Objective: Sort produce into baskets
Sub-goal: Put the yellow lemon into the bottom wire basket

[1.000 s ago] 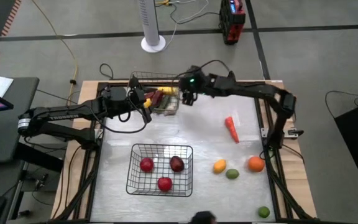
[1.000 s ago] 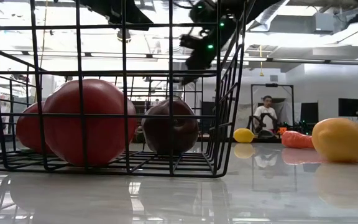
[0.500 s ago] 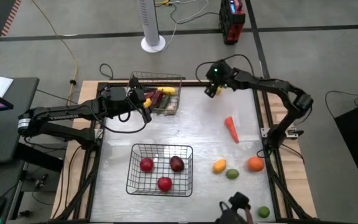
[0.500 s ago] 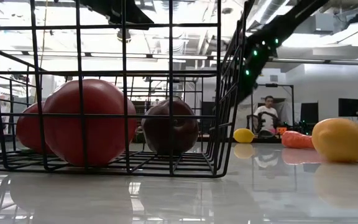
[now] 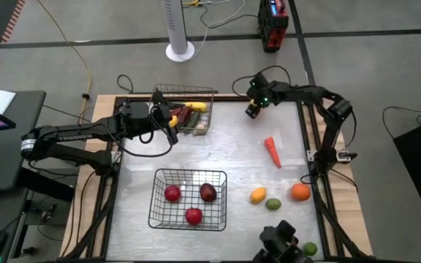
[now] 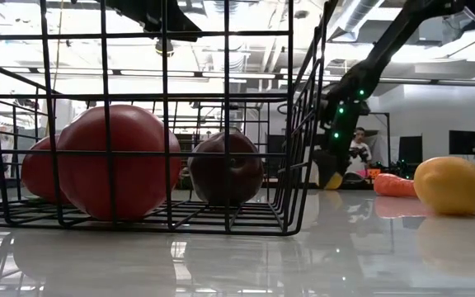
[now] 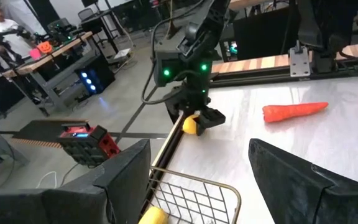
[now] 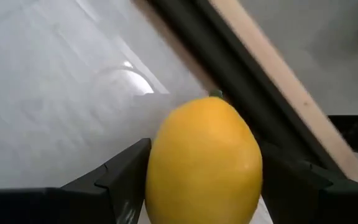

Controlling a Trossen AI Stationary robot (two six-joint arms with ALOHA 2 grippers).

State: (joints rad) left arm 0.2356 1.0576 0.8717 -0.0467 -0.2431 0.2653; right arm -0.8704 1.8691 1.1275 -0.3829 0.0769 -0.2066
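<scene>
Having swung away from the far basket (image 5: 183, 109) toward two o'clock, the right claw (image 5: 252, 111) had dropped onto a lemon (image 8: 204, 163) at the bench's (image 5: 232, 157) far edge, its fingers flanking it, so another sorting pick was beginning.

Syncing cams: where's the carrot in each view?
High: carrot right of centre, on bare tabletop, below the right pincer.
Low: orange tip at right, behind the yellow-orange fruit.
Left wrist: upper right, lying flat.
Right wrist: not in it; only a lemon.
Shared landmark: the right pincer beside the carrot.
</scene>
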